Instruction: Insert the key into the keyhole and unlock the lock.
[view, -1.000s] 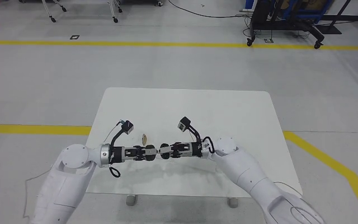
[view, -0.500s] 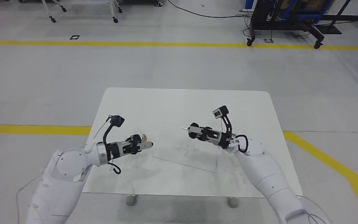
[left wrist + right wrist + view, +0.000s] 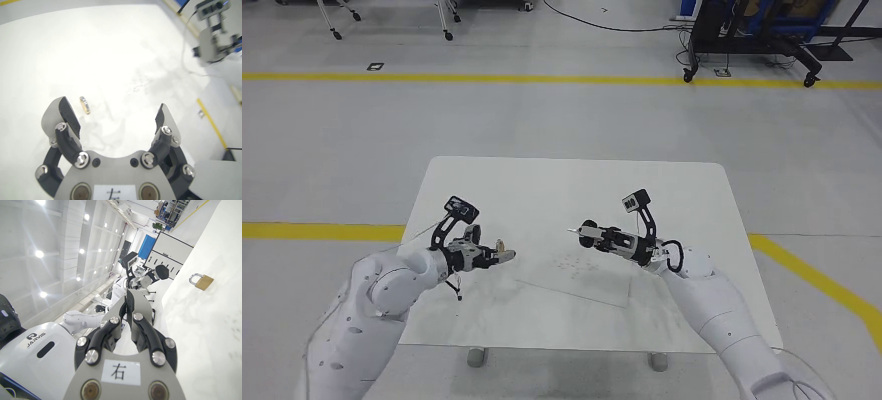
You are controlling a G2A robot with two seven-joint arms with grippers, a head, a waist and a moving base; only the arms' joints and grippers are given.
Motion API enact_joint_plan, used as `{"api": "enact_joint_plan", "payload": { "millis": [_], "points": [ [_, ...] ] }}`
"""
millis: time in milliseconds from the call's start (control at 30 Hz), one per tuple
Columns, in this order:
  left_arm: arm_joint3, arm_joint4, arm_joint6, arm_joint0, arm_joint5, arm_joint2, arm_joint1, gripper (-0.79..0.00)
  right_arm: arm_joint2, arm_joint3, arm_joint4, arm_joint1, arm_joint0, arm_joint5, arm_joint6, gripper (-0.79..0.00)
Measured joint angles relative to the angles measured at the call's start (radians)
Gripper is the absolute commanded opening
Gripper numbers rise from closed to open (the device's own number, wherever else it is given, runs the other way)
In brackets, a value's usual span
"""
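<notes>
The brass padlock [image 3: 500, 245] lies on the white bench [image 3: 572, 180], over on the robot's left half and about midway between the near and far edges. The left gripper [image 3: 113, 108] hangs low right by it with its jaws spread wide, and the lock sits just beside one ribbed black pad [image 3: 69, 113], apart from it rather than gripped. Across the bench the right gripper [image 3: 582, 233] is held up in the air near the middle, well apart from the lock and pointing back toward the left arm, its jaws pressed tight together. A thin pale sliver [image 3: 570, 231] pokes out past their tips, but it is too small for me to say whether that is the key
</notes>
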Motion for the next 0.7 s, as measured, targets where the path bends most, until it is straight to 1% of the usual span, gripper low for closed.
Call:
{"api": "enact_joint_plan", "payload": {
  "millis": [33, 67, 100, 133, 267, 367, 500, 633, 667, 700],
  "points": [
    [0.019, 0.033, -0.007, -0.02, 0.002, 0.021, -0.003, -0.277, 0.0, 0.0, 0.0, 0.0, 0.0, 0.0, 0.0, -0.785],
    [0.05, 0.055, -0.013, -0.05, 0.011, 0.046, -0.008, -0.296, 0.0, 0.0, 0.0, 0.0, 0.0, 0.0, 0.0, -0.785],
    [0.074, 0.061, -0.019, -0.073, 0.018, 0.064, -0.012, -0.329, 0.0, 0.0, 0.0, 0.0, 0.0, 0.0, 0.0, -0.785],
    [0.109, 0.064, -0.024, -0.103, 0.027, 0.087, -0.017, -0.385, 0.0, 0.0, 0.0, 0.0, 0.0, 0.0, 0.0, -0.785],
    [0.209, 0.085, -0.033, -0.18, 0.037, 0.163, -0.034, -0.403, 0.0, 0.0, 0.0, 0.0, 0.0, 0.0, 0.0, -0.785],
    [0.256, 0.145, -0.031, -0.217, 0.044, 0.218, -0.045, -0.44, 0.0, 0.0, 0.0, 0.0, 0.0, 0.0, 0.0, -0.785],
    [0.29, 0.172, -0.029, -0.248, 0.056, 0.26, -0.057, -0.493, 0.0, 0.0, 0.0, 0.0, 0.0, 0.0, 0.0, -0.785],
    [0.306, 0.174, -0.026, -0.26, 0.062, 0.275, -0.063, -0.585, 0.0, 0.0, 0.0, 0.0, 0.0, 0.0, 0.0, -0.785],
    [0.31, 0.174, -0.025, -0.262, 0.062, 0.277, -0.063, -0.631, 0.0, 0.0, 0.0, 0.0, 0.0, 0.0, 0.0, -0.785],
    [0.311, 0.174, -0.024, -0.262, 0.062, 0.277, -0.064, -0.711, 0.0, 0.0, 0.0, 0.0, 0.0, 0.0, 0.0, -0.785]
  ]
}}
